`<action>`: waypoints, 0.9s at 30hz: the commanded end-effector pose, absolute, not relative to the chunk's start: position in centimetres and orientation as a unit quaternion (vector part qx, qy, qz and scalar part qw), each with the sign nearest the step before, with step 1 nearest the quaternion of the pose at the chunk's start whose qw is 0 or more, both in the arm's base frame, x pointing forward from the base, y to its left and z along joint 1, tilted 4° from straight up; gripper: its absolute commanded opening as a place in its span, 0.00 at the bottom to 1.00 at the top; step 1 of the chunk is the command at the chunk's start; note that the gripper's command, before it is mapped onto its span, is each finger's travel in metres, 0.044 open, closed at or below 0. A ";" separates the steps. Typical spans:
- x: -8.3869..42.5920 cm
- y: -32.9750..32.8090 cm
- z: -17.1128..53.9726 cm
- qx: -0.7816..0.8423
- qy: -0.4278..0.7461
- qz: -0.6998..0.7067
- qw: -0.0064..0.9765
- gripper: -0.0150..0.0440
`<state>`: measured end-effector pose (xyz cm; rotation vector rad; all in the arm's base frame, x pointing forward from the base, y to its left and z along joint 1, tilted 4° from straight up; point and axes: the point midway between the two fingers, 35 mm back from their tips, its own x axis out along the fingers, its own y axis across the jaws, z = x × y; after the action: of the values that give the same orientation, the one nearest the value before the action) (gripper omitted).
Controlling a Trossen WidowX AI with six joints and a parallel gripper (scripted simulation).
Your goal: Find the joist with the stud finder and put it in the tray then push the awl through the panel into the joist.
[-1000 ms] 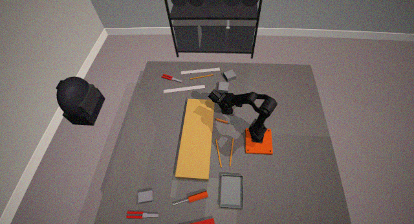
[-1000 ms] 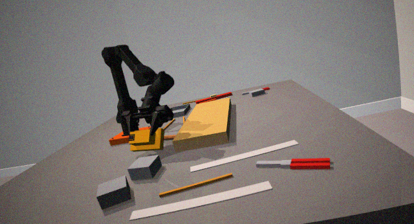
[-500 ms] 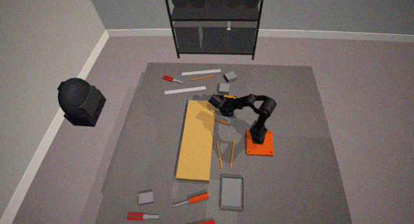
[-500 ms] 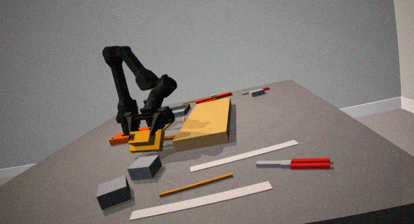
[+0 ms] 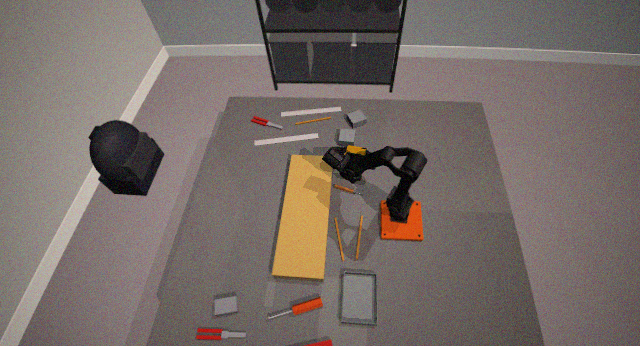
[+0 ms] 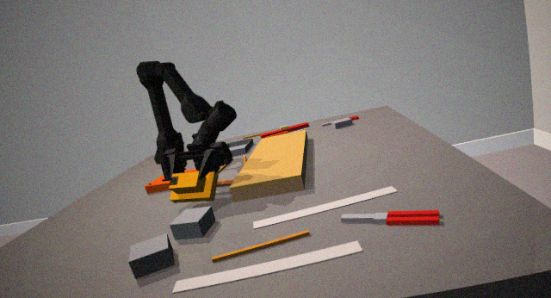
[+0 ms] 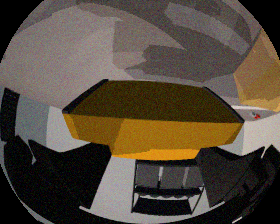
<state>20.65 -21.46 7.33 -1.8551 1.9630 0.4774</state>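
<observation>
- Gripper (image 5: 355, 155) (image 6: 185, 177) (image 7: 155, 141) closed on stud finder (image 5: 356, 150) (image 6: 192, 196) (image 7: 156, 135), wide base downish, prob. for scanning.
- It's beside panel (image 5: 298, 214) (image 6: 275, 156) (image 7: 263, 75), off its top; clearance unclear.
- Awl (image 5: 344, 188) (image 6: 225, 183), tray (image 5: 344, 298) (image 6: 249, 145) wait for later steps.
</observation>
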 end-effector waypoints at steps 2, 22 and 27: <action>20.6 -22.0 9.3 -0.669 0.703 0.149 0.188 0.25; 20.7 -21.8 7.2 -0.668 0.703 0.153 0.191 0.25; 20.4 -21.8 7.0 -0.668 0.702 0.154 0.191 0.25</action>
<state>20.58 -21.77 7.07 -1.8796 1.9707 0.4464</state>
